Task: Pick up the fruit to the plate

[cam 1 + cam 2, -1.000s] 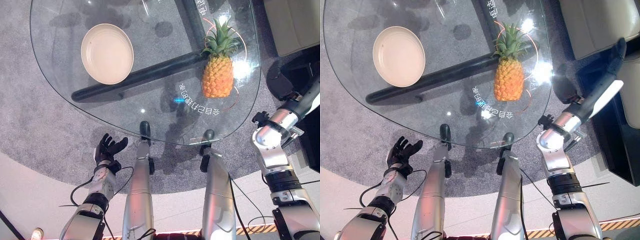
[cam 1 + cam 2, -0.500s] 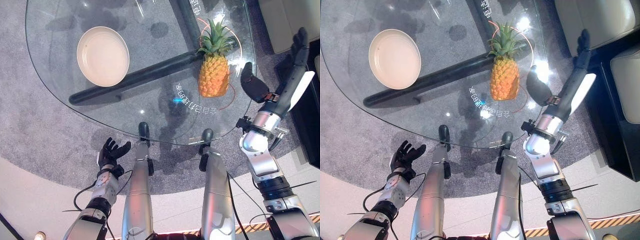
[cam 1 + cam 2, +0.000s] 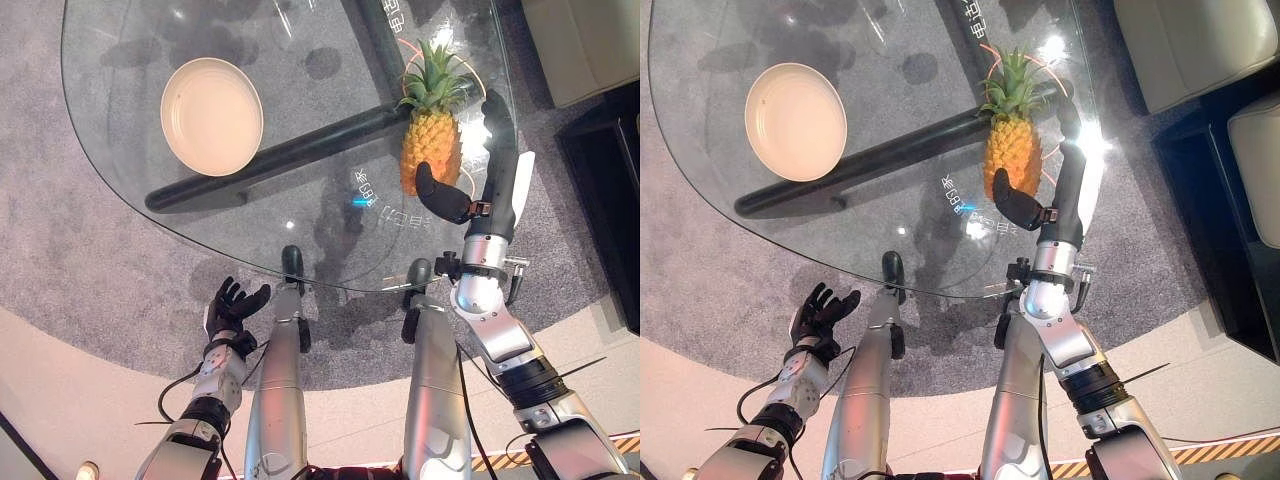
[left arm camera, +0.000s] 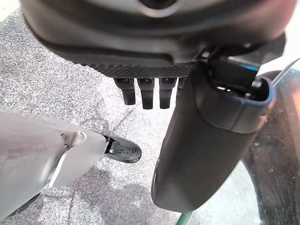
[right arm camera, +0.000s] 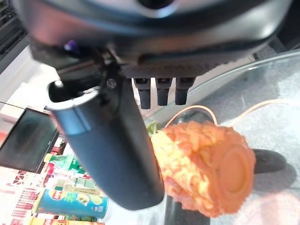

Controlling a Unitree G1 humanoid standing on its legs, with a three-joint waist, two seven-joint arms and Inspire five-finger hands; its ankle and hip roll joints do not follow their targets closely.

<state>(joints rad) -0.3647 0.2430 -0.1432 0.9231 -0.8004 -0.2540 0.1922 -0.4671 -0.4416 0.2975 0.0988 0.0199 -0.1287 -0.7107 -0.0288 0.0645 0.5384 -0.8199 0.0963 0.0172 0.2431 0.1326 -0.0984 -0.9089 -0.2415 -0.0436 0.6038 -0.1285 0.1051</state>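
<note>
A pineapple (image 3: 432, 150) with a green crown lies on the glass table (image 3: 100, 190), at its right side. My right hand (image 3: 497, 190) is open just to the right of the fruit. Its fingers stretch along the fruit's side and its thumb (image 3: 440, 195) reaches over its lower end, with no contact that I can make out. The right wrist view shows the pineapple (image 5: 201, 173) close past the thumb (image 5: 108, 150). A cream plate (image 3: 212, 115) sits empty at the table's left. My left hand (image 3: 232, 305) hangs open over the carpet below the table's near edge.
A dark tube of the table base (image 3: 280, 155) runs under the glass between plate and fruit. An orange cable loop (image 3: 1065, 75) lies beneath the pineapple. A pale sofa (image 3: 590, 40) and black furniture (image 3: 615, 180) stand to the right of the table.
My right hand has swung in from beyond the table's right edge to beside the pineapple, fingers still straight. The left hand has hardly moved. The view shifted a little.
</note>
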